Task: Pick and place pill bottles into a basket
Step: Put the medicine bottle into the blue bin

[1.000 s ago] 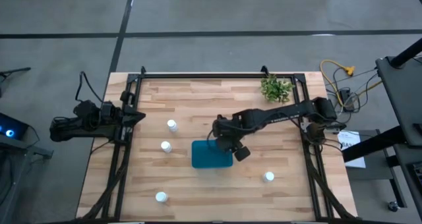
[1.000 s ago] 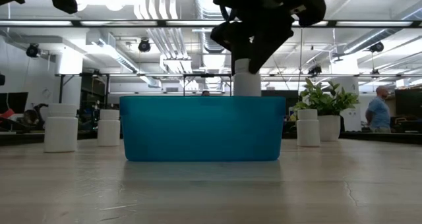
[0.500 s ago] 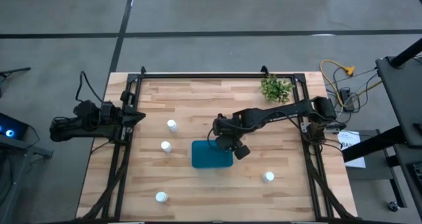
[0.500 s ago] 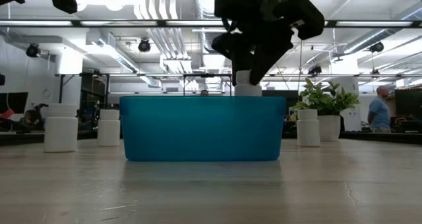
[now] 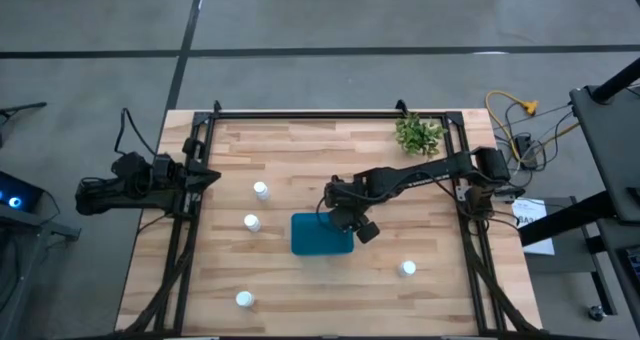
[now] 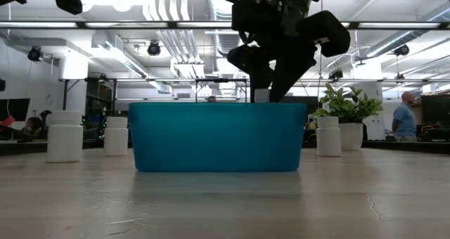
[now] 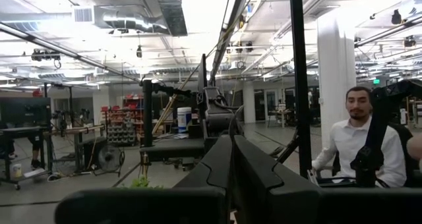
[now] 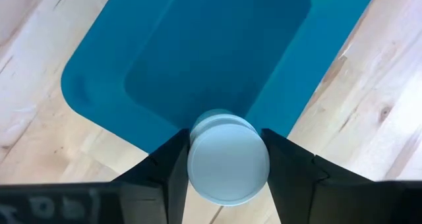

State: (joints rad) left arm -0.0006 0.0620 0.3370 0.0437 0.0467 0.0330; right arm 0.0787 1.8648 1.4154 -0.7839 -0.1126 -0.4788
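Observation:
The teal-blue basket [image 5: 322, 234] [image 6: 216, 136] stands mid-table. My right gripper [image 5: 345, 218] [image 6: 266, 74] hangs over its far right corner, shut on a white pill bottle [image 8: 229, 157]; only a sliver of this bottle [image 6: 261, 95] shows above the basket's rim. Other pill bottles stand upright on the table: two left of the basket [image 5: 261, 190] [image 5: 252, 222], one near the front left [image 5: 244, 299], one right of it [image 5: 407, 268]. My left gripper [image 7: 232, 178] waits shut at the table's left edge, above the table. My right gripper pinches the bottle's opposite sides [image 8: 195, 159] between its two fingers [image 8: 173, 168], near the bottle's upper end. The fingers come from above, pointing steeply down. The bottle hangs upright below them, its lower part inside the basket; the basket wall hides its bottom.
A small green plant [image 5: 418, 135] [image 6: 349, 107] in a white pot stands at the far right corner. Dark frame rails [image 5: 330, 113] run along the table's far and side edges. Bare wood lies in front of the basket. A person [image 7: 356, 145] sits beyond the table.
My right gripper has gone down with the bottle, staying shut on it. The bottle showed mostly above the basket's rim a second ago and now sits mostly behind the basket's wall.

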